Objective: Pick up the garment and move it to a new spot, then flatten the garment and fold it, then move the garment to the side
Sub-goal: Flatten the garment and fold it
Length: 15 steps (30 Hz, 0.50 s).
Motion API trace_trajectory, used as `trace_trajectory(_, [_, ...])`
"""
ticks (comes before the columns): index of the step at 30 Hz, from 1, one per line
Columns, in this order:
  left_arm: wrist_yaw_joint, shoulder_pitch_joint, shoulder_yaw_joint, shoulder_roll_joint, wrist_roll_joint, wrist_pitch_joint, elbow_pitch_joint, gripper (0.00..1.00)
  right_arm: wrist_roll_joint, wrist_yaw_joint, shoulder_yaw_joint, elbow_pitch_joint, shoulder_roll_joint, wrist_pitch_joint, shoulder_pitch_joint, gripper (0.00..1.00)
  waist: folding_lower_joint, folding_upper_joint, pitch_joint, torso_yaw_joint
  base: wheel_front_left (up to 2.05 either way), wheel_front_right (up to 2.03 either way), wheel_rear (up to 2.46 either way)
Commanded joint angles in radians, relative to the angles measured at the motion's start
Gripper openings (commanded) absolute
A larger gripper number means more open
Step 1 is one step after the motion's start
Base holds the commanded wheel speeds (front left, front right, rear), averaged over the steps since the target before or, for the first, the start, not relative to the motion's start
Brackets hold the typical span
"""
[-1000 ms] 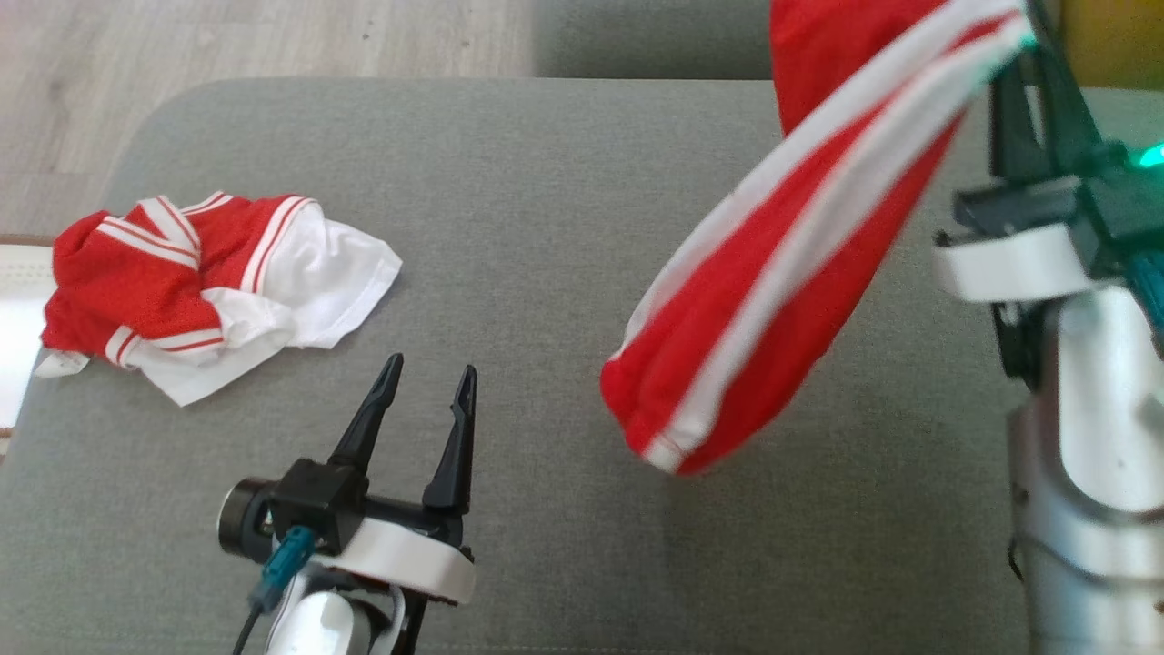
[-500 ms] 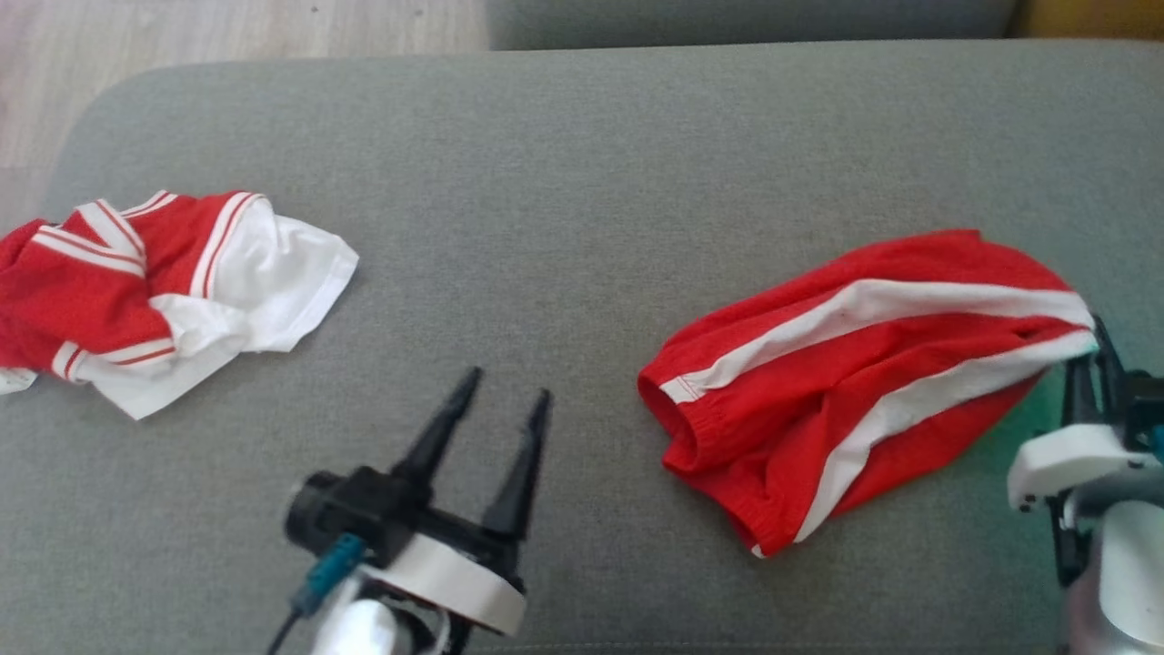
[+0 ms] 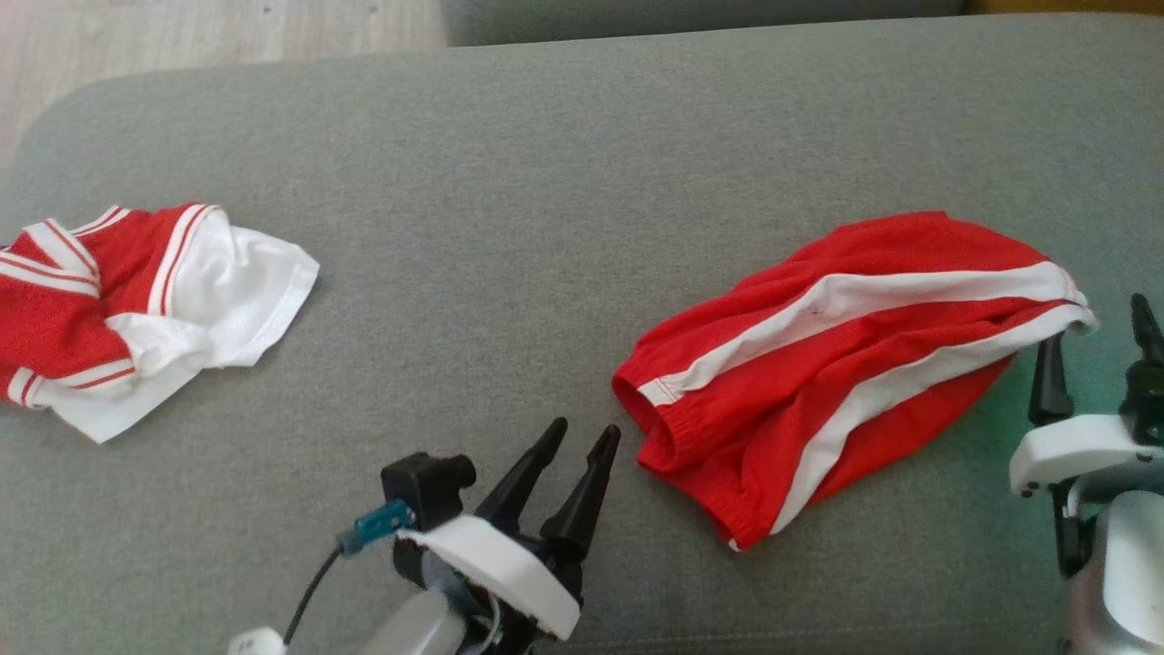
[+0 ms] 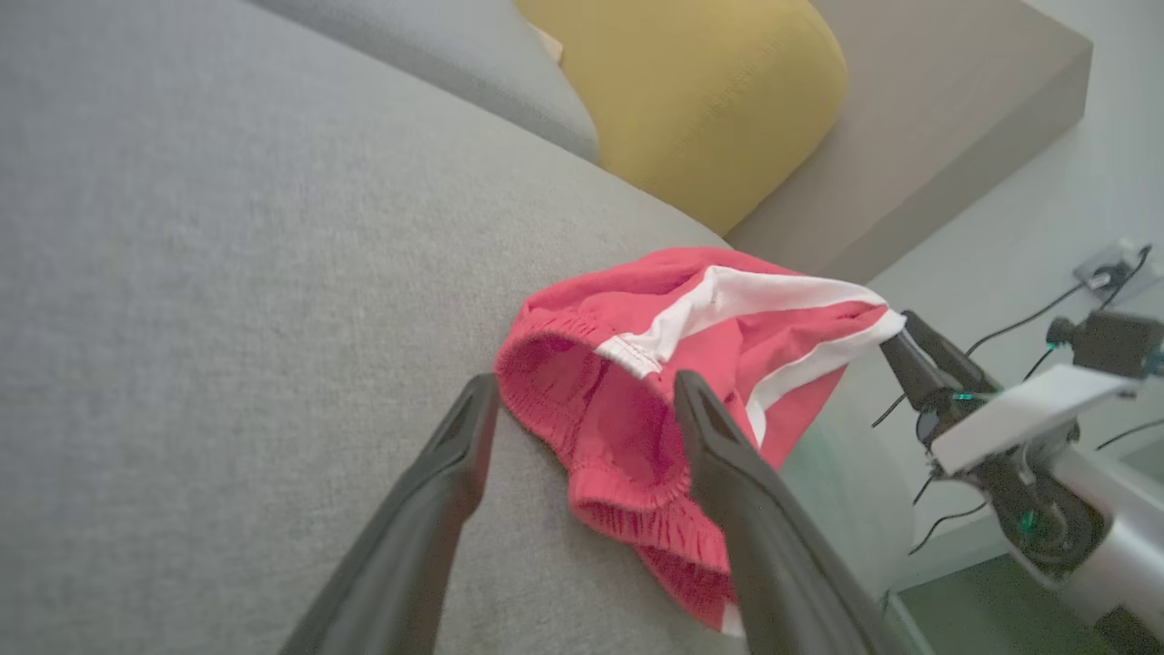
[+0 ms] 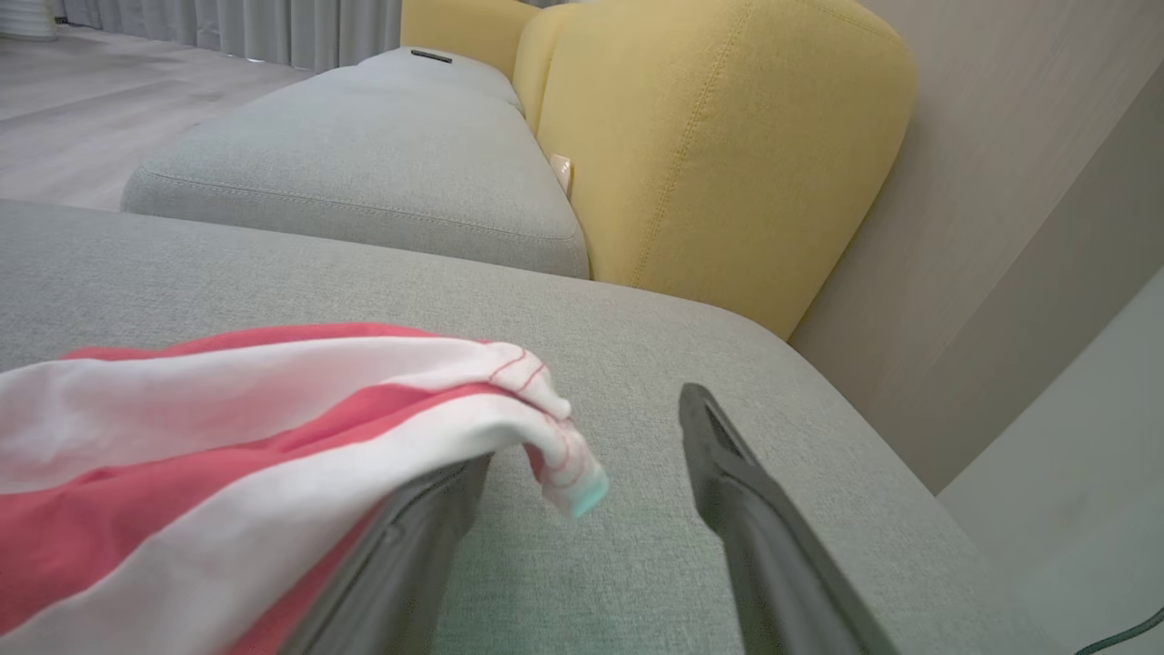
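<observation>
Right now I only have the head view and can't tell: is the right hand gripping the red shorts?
Observer: No. The right wrist view shows the right hand open; a striped corner of the red shorts is draped over one finger, nothing clamped.
Operator: And the left hand?
Observer: Open too. Its wrist view looks into the red shorts' elastic waistband, whose opening faces the left hand.
Operator: What is the yellow sliver at my top edge?
Observer: A big yellow cushion, beyond the grey seat.
</observation>
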Motion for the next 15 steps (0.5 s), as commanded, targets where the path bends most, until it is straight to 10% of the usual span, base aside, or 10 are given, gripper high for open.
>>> trace_trajectory(1, [-0.006,-0.055,0.003,-0.002,-0.078,-0.006,-0.002,1.00,0.013,0.008,0.035,-0.042,-0.006,-0.006,0.003,1.00,0.0000,0.0000,0.003,-0.010,0.00,0.00,0.00])
trace_trajectory(15, [-0.006,-0.262,-0.189,-0.002,-0.645,0.068,0.147,1.00,0.075,0.008,0.096,-0.084,-0.005,-0.006,0.048,1.00,0.0000,0.0000,0.017,-0.076,0.00,0.00,0.00])
